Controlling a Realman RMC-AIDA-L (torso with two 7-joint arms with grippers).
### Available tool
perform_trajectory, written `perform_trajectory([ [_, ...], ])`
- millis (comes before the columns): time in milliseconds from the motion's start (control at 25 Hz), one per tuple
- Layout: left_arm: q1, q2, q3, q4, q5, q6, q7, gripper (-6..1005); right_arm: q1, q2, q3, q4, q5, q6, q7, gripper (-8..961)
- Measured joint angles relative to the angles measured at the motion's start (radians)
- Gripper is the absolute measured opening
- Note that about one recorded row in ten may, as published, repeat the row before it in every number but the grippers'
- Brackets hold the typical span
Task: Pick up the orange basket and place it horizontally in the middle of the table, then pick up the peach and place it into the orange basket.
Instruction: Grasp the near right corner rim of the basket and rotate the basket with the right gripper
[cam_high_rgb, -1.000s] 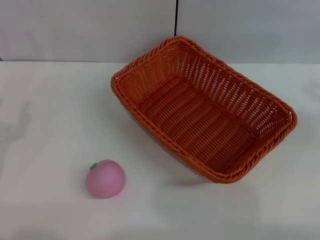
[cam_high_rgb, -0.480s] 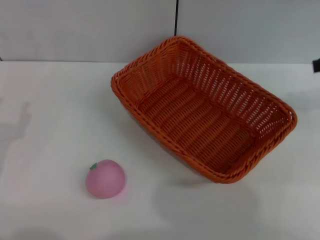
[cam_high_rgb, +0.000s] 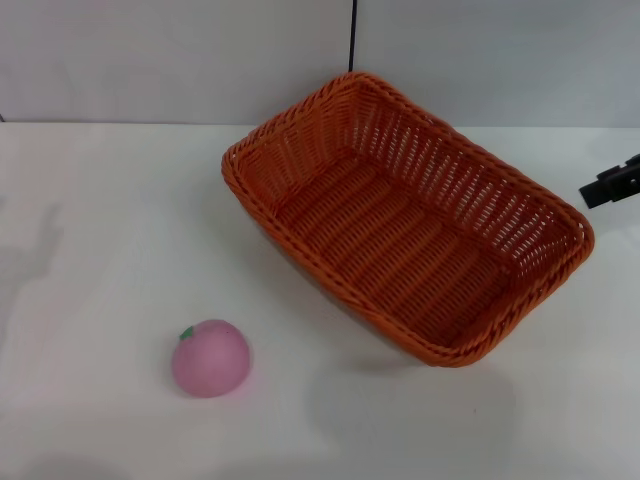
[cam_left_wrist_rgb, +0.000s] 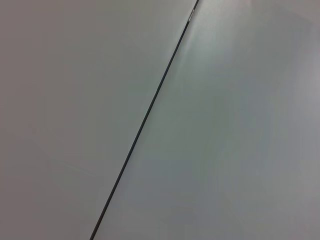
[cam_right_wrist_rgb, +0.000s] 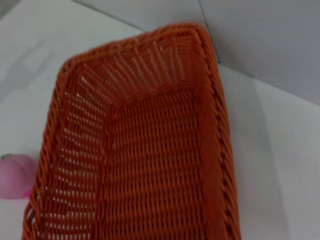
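Note:
The orange basket (cam_high_rgb: 405, 215) lies empty on the white table (cam_high_rgb: 110, 220), set diagonally at centre right in the head view. In the right wrist view the orange basket (cam_right_wrist_rgb: 135, 150) fills most of the picture. The pink peach (cam_high_rgb: 210, 357) with its green leaf rests on the table near the front left, apart from the basket; the peach (cam_right_wrist_rgb: 15, 175) also peeks out beside the basket rim. A dark tip of my right gripper (cam_high_rgb: 610, 184) shows at the head view's right edge, just beyond the basket's far right corner. My left gripper is out of view.
A grey wall (cam_high_rgb: 180, 60) with a dark vertical seam (cam_high_rgb: 353, 35) stands behind the table. The left wrist view holds only the grey wall (cam_left_wrist_rgb: 225, 125) and its seam (cam_left_wrist_rgb: 145, 120).
My right gripper has come into the head view from the right edge, moving toward the basket's far right corner. Basket and peach have not moved.

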Motion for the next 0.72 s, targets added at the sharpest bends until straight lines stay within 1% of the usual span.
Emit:
perform_trajectory([
  [160,0.001,0.000,0.000,0.000,0.000,0.000,0.000,754,0.002,0.019,-0.031,0.001,-0.016,0.024,0.003,447],
  [360,0.005,0.000,0.000,0.000,0.000,0.000,0.000,754,0.012,0.058,-0.052,0.005,-0.085,0.062,0.013,447],
  [560,0.010,0.000,0.000,0.000,0.000,-0.001,-0.001,755,0.026,0.082,-0.077,0.067,-0.101,0.127,0.013,430],
  [720,0.013,0.000,0.000,0.006,0.000,-0.002,0.000,755,0.031,0.111,-0.079,0.090,-0.103,0.171,-0.002,416],
])
